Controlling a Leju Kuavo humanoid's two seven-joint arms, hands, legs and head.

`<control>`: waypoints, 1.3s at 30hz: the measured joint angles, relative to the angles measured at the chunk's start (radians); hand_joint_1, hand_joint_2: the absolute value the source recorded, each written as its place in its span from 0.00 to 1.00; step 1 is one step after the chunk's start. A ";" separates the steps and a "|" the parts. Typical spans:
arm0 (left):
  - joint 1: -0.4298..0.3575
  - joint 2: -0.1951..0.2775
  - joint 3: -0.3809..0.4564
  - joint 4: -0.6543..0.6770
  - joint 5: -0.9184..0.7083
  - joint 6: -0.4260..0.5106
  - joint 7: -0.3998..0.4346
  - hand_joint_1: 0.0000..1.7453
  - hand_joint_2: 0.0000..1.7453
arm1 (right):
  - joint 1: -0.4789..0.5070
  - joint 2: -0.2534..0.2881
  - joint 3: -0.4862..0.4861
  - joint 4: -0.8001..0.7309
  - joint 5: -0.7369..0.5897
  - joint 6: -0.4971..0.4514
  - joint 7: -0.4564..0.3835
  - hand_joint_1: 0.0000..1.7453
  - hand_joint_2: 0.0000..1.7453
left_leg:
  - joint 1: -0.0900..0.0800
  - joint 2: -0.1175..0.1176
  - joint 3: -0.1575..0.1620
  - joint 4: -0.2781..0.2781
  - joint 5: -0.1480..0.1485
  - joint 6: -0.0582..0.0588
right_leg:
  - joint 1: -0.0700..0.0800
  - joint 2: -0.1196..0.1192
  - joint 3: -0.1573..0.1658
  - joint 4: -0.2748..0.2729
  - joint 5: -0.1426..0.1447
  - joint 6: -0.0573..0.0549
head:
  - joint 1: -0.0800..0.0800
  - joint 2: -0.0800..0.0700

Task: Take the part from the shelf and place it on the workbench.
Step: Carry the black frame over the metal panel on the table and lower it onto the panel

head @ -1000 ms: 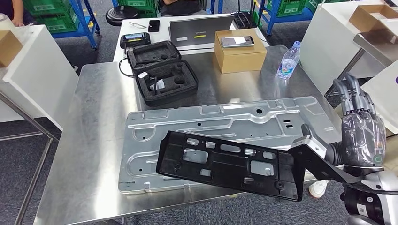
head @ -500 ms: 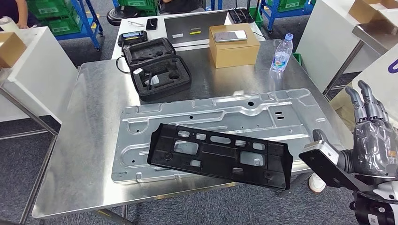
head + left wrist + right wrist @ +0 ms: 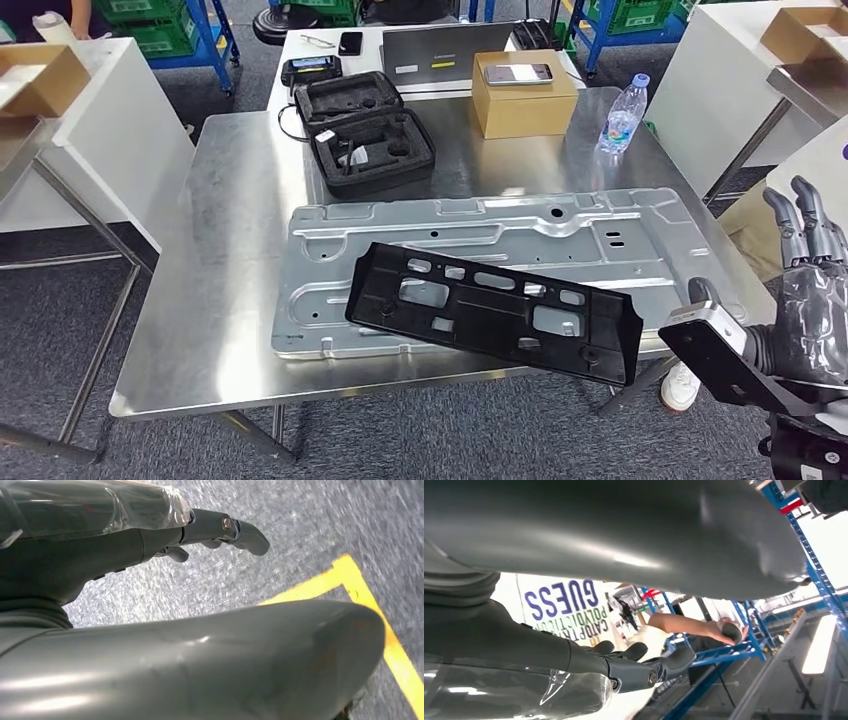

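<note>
Black part (image 3: 492, 312) lying tilted across the near edge of the steel panel (image 3: 500, 240) on the workbench (image 3: 230, 230), its right end overhanging the near table edge. Right hand (image 3: 812, 290) raised at far right, well apart from the part, fingers (image 3: 800, 215) straight and spread, holding nothing. Left hand (image 3: 150, 530) hanging over grey floor with a yellow line (image 3: 370, 610), fingers extended and loosely apart, empty; foam case (image 3: 370, 135), box (image 3: 525, 95) and bottle (image 3: 622, 117) at the far side.
</note>
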 joint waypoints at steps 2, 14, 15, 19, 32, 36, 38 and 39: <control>0.002 0.000 0.000 0.000 0.000 0.000 0.001 0.00 0.00 | 0.013 0.005 -0.003 0.001 -0.002 -0.009 -0.001 0.00 0.00 | -0.002 -0.001 -0.014 0.001 0.010 0.001 | -0.001 0.003 -0.035 0.113 -0.054 0.004 | 0.001 0.000; 0.006 0.000 -0.001 0.000 0.020 0.004 0.007 0.00 0.00 | 0.108 0.047 -0.031 0.052 -0.084 -0.132 -0.041 0.00 0.00 | 0.006 -0.007 -0.100 0.127 -0.043 -0.048 | -0.001 0.003 0.116 -0.163 0.068 -0.037 | -0.001 0.000; 0.005 -0.001 -0.001 0.000 0.023 0.005 0.008 0.00 0.00 | 0.119 0.055 -0.031 0.069 -0.115 -0.152 -0.057 0.00 0.00 | 0.008 -0.007 -0.126 0.196 -0.087 -0.052 | -0.001 0.002 0.108 -0.162 0.073 -0.041 | -0.001 0.000; 0.007 -0.001 -0.001 0.000 0.034 0.009 0.008 0.00 0.00 | 0.145 0.092 -0.025 0.165 -0.228 -0.228 -0.120 0.00 0.00 | 0.009 -0.007 -0.149 0.324 -0.145 -0.057 | 0.001 0.001 0.080 -0.162 0.093 -0.041 | -0.002 0.000; 0.002 0.000 -0.001 0.000 0.090 0.009 0.010 0.00 0.00 | -0.013 0.301 0.071 0.848 -0.814 -0.309 -0.561 0.00 0.00 | -0.002 0.000 -0.009 -0.011 0.015 -0.001 | -0.002 0.003 -0.034 0.073 -0.033 0.005 | 0.003 0.000; 0.003 0.000 -0.001 0.000 0.091 0.008 0.017 0.00 0.00 | -0.117 0.386 0.092 1.136 -0.924 -0.239 -0.608 0.00 0.00 | -0.004 -0.001 -0.040 0.004 0.030 -0.010 | -0.009 0.004 0.053 -0.015 0.006 0.010 | 0.004 0.000; 0.000 0.001 -0.001 0.000 0.089 0.007 0.018 0.00 0.00 | -0.159 0.425 0.097 1.251 -0.960 -0.187 -0.583 0.00 0.00 | -0.008 -0.002 -0.054 0.021 0.030 -0.018 | -0.009 0.009 0.117 -0.128 0.038 0.004 | 0.004 0.000; -0.001 0.001 -0.001 0.000 0.087 0.006 0.019 0.00 0.00 | -0.176 0.445 0.098 1.303 -0.973 -0.159 -0.559 0.00 0.00 | -0.008 -0.002 -0.059 0.029 0.031 -0.023 | -0.007 0.011 0.128 -0.152 0.042 -0.003 | 0.004 0.000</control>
